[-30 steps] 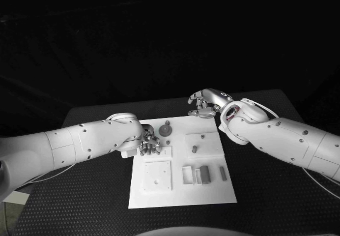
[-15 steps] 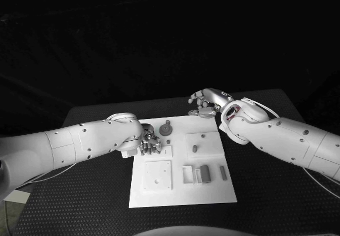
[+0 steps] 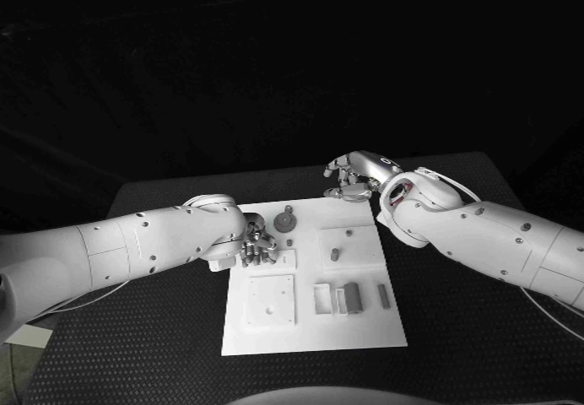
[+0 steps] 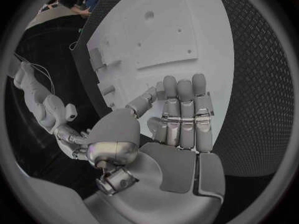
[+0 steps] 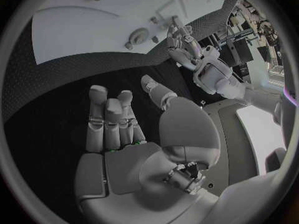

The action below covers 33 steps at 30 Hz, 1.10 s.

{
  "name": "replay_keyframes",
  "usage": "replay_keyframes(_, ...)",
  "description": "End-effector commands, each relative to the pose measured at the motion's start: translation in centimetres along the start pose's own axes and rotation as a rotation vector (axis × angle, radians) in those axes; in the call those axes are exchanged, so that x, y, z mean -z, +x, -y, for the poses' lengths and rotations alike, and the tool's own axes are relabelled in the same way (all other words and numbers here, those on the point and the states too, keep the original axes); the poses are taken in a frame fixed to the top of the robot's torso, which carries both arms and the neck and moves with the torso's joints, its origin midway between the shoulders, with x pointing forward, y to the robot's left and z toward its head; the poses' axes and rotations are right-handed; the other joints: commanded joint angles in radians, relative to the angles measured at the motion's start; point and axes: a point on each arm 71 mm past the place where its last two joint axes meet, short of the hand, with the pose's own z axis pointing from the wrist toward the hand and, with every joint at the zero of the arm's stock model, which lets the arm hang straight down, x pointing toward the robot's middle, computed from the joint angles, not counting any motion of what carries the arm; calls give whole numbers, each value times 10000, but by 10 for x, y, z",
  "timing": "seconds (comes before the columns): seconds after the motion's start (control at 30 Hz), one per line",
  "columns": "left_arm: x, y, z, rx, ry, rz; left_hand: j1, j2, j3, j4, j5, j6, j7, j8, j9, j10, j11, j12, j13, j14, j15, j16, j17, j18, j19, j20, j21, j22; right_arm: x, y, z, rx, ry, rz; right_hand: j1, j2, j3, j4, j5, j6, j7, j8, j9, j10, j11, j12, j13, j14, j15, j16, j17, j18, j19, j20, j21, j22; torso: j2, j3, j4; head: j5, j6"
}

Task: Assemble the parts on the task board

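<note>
The white task board (image 3: 310, 329) lies in the middle of the black table. My left hand (image 3: 253, 245) is at the board's left edge, its fingers pointing down at a small raised square. In the left wrist view the left hand (image 4: 181, 114) has straight fingers held together, the thumb apart, and a small grey part held between them. A grey disc with a stub (image 3: 283, 222) lies just beyond that hand. My right hand (image 3: 353, 179) hangs over bare table past the board's far right corner. The right hand (image 5: 115, 119) is loosely curled with an empty palm.
Short pegs (image 3: 333, 252) stand near the board's centre. A grey block (image 3: 350, 297), a white frame (image 3: 322, 299) and a thin bar (image 3: 382, 294) sit toward the near side, beside a square plate (image 3: 270, 301). Black table (image 3: 146, 354) surrounds the board.
</note>
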Motion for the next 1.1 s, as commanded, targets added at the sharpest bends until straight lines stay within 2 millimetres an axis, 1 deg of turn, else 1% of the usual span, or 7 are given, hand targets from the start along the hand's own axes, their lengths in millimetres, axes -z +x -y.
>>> replay_keyframes(0.03,-1,6,-2,-296,-178,-69,26,77,43,-4,24,576,-509,25,-3,-144,-119,65,-10,-46,13,49,-15,115,62,-20,-58,11,0,1,-1,10,-54,-96,-10,114,-33,1,59,37,130,5,-11,-51,-51,39,-13,50,22,-6,10,404,-12,-64,-59,163,-2,3,-2,5,-9)
replay_keyframes(1.1,1,18,-1,-886,-153,-500,80,8,75,-33,42,570,-499,-36,-3,-182,-109,86,-47,-88,16,99,-113,115,45,-18,-97,47,1,1,1,10,-29,-102,-37,123,-40,22,59,37,131,1,-19,-54,-50,49,-26,52,23,-7,11,404,-8,-62,-65,163,1,-1,-3,-16,-12)
